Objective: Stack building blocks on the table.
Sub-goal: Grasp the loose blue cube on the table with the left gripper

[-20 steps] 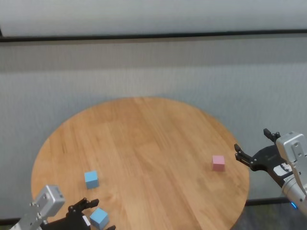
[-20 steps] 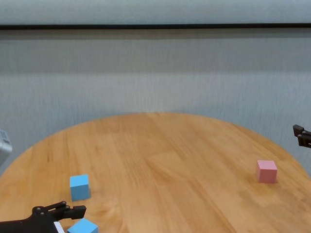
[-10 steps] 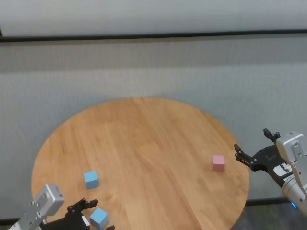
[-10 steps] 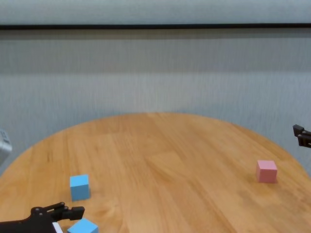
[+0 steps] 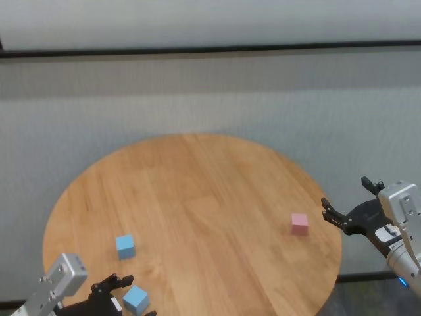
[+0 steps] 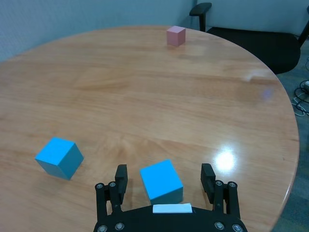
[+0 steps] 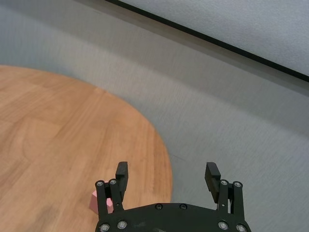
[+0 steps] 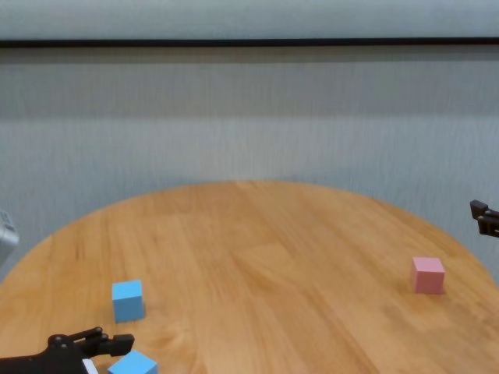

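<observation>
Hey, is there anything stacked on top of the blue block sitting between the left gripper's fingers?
Nothing. The near blue block has a bare top between the open left gripper fingers. It rests on the table; its underside is hidden.

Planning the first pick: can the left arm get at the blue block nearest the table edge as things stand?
Probably yes. The left gripper already has its open jaws either side of the near blue block, with gaps on both sides and nothing between. The other blue block sits well apart.

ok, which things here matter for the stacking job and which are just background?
Job:
near blue block, between the open left gripper fingers
far blue block
pink block
table
right gripper, open, off the table's right edge

Background:
black chair
grey wall
</observation>
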Controlling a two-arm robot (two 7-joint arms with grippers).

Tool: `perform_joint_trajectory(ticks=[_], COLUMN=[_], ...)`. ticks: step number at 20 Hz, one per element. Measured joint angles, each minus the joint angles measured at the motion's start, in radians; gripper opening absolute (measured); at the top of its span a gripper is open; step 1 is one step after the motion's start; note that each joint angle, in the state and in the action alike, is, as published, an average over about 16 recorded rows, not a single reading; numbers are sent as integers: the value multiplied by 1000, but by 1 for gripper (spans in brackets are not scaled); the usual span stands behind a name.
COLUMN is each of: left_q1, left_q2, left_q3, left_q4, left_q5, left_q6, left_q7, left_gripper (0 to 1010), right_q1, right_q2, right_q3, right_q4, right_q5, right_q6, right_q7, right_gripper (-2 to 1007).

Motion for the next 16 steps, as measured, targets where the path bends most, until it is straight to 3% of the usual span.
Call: perform_joint_trajectory(ticks=[6,16], left_q1=[-2,-2], left_q2=[2,8], left_q3=[2,5], left_q4=[1,-1], left_q5=[-4,-5], left_q6=[2,-5], left_q7=[-4,-7], left_gripper=[870,553], right_q1=[0,0], right_q2=[0,0], right_q3=[0,0], right_q4=[0,0], right_q5=[0,0], right_q6=[0,0], right_q7=[0,0], right_gripper=[1004,1005])
